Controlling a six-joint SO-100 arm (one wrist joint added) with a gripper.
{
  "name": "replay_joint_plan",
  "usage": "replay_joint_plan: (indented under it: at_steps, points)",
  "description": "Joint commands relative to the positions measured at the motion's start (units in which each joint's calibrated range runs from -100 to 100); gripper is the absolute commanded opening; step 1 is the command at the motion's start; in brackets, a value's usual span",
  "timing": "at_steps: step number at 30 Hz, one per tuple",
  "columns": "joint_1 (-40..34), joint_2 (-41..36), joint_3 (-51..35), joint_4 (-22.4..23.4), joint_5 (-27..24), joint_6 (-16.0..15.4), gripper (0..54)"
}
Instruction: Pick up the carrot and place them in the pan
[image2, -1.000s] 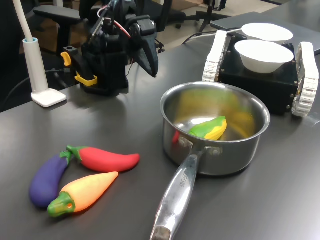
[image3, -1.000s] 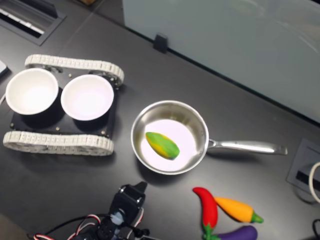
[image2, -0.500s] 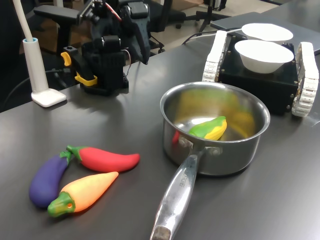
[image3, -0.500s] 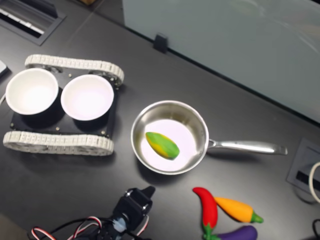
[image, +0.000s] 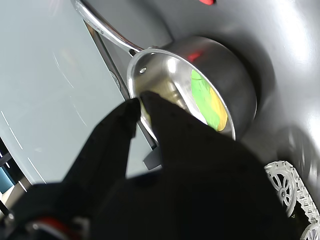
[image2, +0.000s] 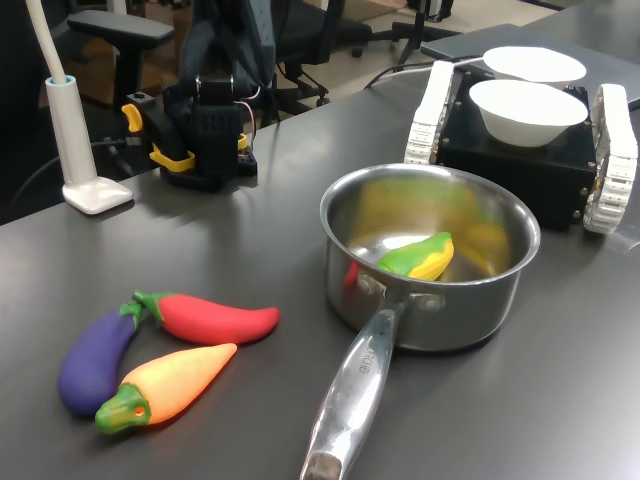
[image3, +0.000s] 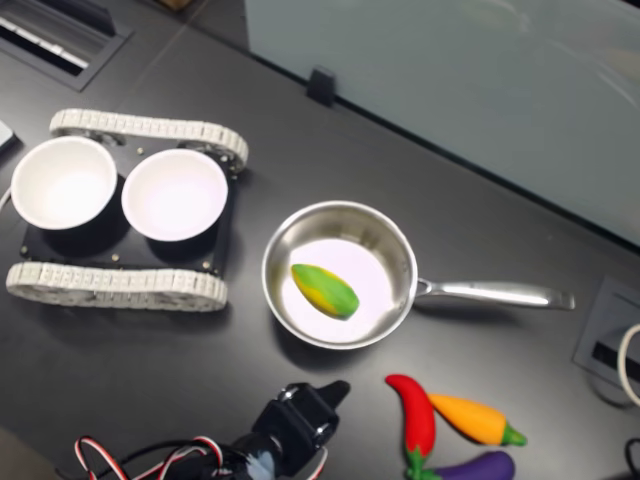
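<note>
Pincer (image: 139, 100) — you are looking at its two black fingers nearly touching at the tips in the wrist view, gripping nothing; in the second exterior view it is sitting at lower centre of the frame (image3: 330, 390), clear of everything.

Carrot (image2: 165, 385) — lying on the table at lower left of the first exterior view, beside the red chili (image2: 210, 318) and the purple eggplant (image2: 95, 360); lower right in the second exterior view (image3: 475, 420). It is probably light, stiff, smooth plastic; take it across the thick middle, not the taper.

Pan (image2: 500, 290) — standing at frame centre in both exterior views, already holding a yellow-and-green toy (image2: 420, 255).

Table (image2: 250, 230) — dark, matte; white bowls (image3: 175, 193) resting on a tracked base at upper left of the second exterior view; office chairs are showing behind.
</note>
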Motion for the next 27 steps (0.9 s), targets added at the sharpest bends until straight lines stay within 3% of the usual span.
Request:
replay_joint_plan:
  at_steps: [1,27]
  points:
    - [3.49,3.80,-6.92,0.42,0.93,-1.26,0.1]
    - [14.61,28.77,-28.54,0.42,5.37,-1.18,0.5]
